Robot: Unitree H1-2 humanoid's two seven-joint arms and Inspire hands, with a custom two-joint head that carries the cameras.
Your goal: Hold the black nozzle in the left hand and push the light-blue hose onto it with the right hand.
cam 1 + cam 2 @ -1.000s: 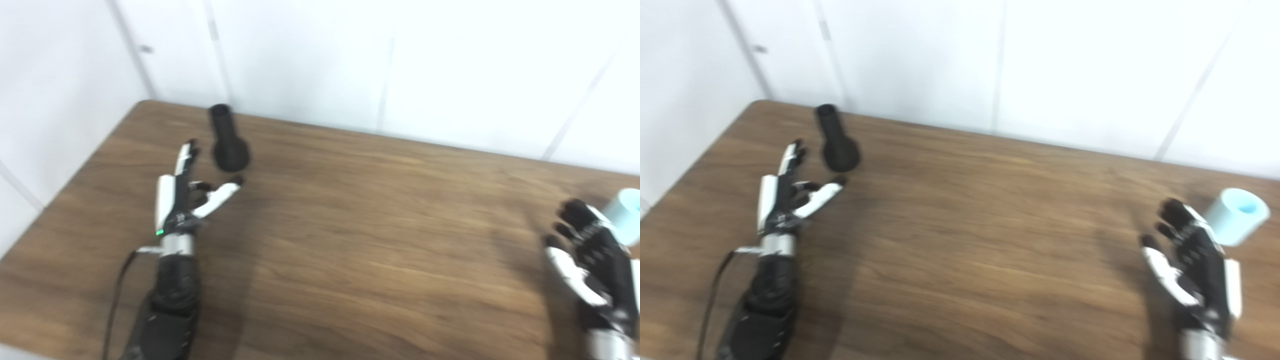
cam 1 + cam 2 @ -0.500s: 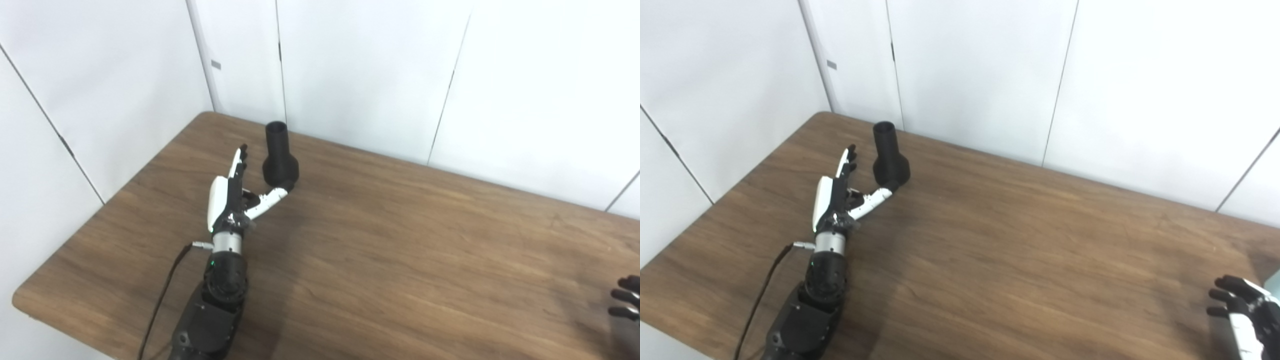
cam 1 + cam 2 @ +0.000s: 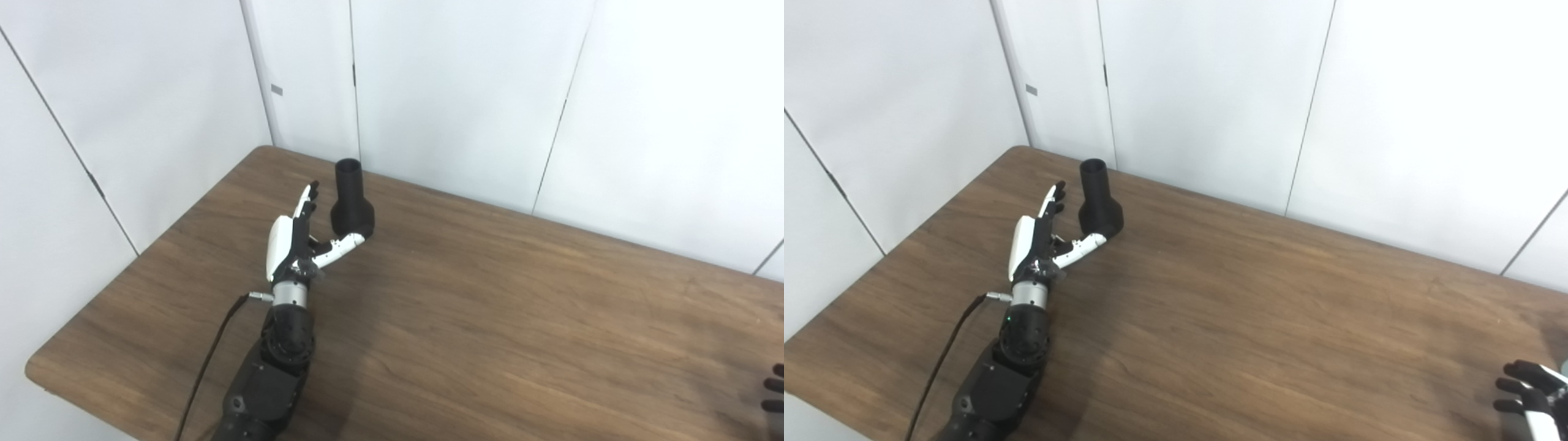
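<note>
Left hand point(image 3: 294, 236) is hovering unclenched beside the black nozzle point(image 3: 351, 199), thumb tip at its flared base, grasping nothing. Nozzle is standing upright near the far left corner of the table point(image 3: 490, 318). Judged rigid, light and smooth; grasping around the wide lower body is advised. Right hand point(image 3: 1534, 395) is showing only fingertips at the frame edge, apparently spread; only a sliver of the hose is showing

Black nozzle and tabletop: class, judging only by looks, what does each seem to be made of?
Black nozzle: probably plastic, matte; uniformly dark with no bright glints. Tabletop: wood or wood-look laminate, smooth satin finish; brown grain streaks with soft reflections. The look cannot settle which.
</note>
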